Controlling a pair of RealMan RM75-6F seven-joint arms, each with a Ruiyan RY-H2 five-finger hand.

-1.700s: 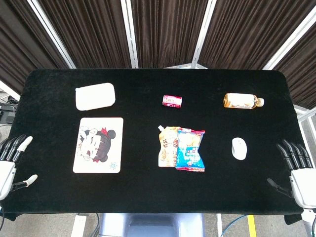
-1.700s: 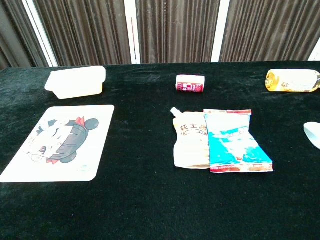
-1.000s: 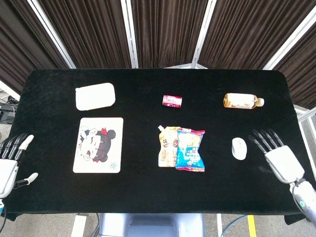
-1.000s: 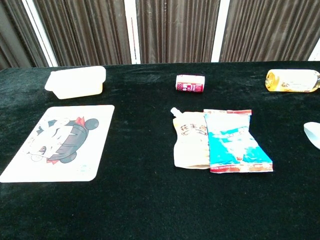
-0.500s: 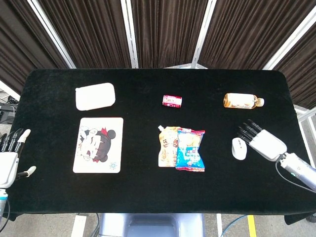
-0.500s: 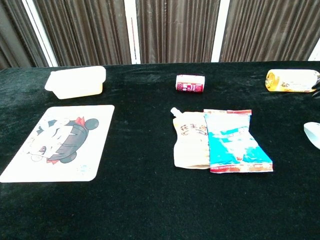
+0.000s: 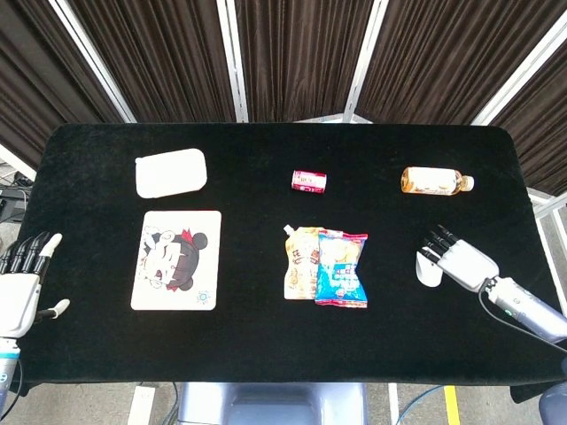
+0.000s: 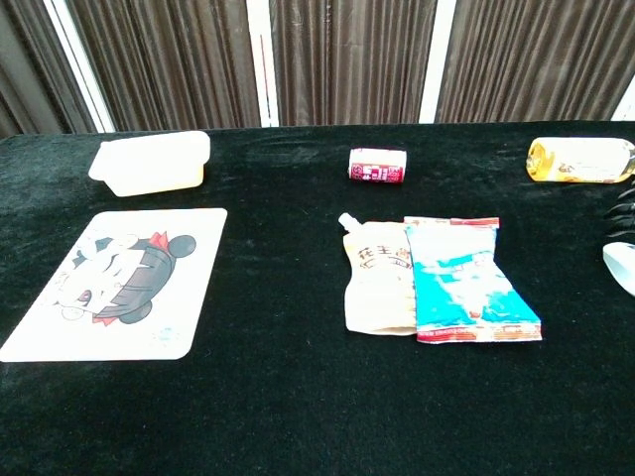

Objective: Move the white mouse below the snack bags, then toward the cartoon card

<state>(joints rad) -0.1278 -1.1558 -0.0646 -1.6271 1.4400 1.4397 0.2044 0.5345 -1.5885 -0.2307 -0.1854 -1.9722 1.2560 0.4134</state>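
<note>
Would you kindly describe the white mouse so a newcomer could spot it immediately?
On the black table, look right of the two snack bags. The white mouse lies below the tea bottle, under the right hand; it alone is plain white and rounded.

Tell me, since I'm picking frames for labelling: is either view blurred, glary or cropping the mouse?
Head view: sharp, evenly lit, white mouse partly covered by the right hand. Chest view: slightly soft, no glare, and the mouse is cut off by the right edge.
</note>
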